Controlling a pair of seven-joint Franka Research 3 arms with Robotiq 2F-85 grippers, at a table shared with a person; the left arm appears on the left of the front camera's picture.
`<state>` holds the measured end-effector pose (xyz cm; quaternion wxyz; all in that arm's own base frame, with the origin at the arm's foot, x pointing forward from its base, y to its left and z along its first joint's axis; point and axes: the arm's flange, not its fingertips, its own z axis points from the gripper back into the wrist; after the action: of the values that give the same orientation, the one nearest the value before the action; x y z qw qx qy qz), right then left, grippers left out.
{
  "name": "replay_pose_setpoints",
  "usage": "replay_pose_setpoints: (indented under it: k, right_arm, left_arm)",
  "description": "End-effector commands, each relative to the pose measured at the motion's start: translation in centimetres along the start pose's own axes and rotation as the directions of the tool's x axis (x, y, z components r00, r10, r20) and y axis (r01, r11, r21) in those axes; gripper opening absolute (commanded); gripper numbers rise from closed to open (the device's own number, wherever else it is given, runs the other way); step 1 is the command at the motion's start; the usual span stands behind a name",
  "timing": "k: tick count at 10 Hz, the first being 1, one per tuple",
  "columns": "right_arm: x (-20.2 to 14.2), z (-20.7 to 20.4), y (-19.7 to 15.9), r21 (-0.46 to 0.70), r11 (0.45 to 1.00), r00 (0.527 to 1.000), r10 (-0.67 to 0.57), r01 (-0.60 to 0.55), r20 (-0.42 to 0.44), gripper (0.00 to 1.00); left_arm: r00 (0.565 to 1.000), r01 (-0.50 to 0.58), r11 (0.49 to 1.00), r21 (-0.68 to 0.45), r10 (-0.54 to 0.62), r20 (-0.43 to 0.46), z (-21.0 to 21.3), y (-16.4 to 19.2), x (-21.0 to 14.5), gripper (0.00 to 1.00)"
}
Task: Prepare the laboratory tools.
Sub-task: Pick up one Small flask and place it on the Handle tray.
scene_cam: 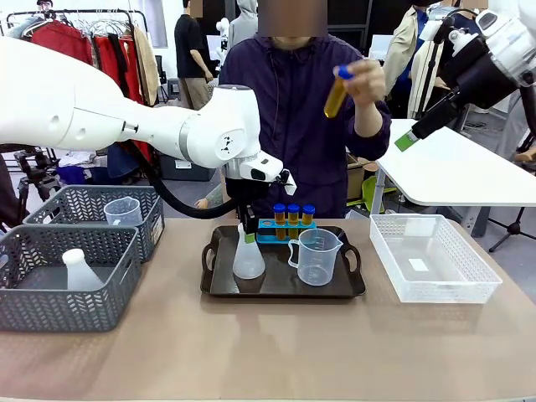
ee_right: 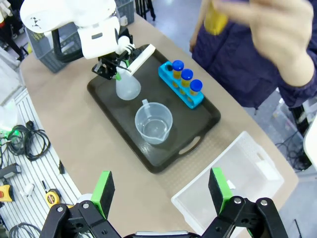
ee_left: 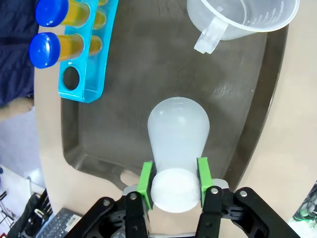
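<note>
Tabletop of beige laminate (scene_cam: pixel 276 343), on which a dark tray (scene_cam: pixel 219 286) is set; flask (ee_left: pixel 177 139) is pinched by left gripper (ee_left: pixel 174 184), right gripper (ee_right: pixel 161 191) is spread wide.

Robot lab: white arm (scene_cam: pixel 126 126), cables (ee_right: pixel 25 141) by table, clothes rack (scene_cam: pixel 84 33) behind

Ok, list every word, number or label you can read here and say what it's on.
No text can be read in these pictures.
Measuring beaker: raised graduation marks on its wall, too faint and small to read.
White mesh basket: a small white label on its floor, print too small to tell.
Blue-capped tubes, blue rack, conical flask: no markings visible.
</note>
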<state>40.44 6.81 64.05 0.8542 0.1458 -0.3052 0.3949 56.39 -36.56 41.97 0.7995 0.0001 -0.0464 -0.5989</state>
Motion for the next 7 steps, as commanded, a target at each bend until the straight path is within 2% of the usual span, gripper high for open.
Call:
replay_pose_setpoints:
  k: [1,2,3,7]
  right_arm:
    - [0.0,0.0,0.0,0.015,1.000,1.000,-0.006,0.006,0.017,1.00]
    - [0.0,0.0,0.0,0.015,1.000,1.000,-0.006,0.006,0.017,1.00]
    - [0.0,0.0,0.0,0.015,1.000,1.000,-0.006,0.006,0.017,1.00]
    - [0.0,0.0,0.0,0.015,1.000,1.000,-0.006,0.006,0.017,1.00]
  left_arm:
    - [1.000,0.010,0.999,-0.037,-0.009,0.014,-0.1,-0.1,-0.9,0.67]
    - [1.000,0.002,0.999,-0.039,-0.001,0.017,0.1,-0.2,-0.7,0.87]
    - [1.000,0.000,0.999,-0.039,0.000,0.020,0.3,0.0,-0.8,1.00]
    - [0.997,-0.060,0.996,-0.061,0.063,0.051,2.3,0.0,-1.5,1.00]
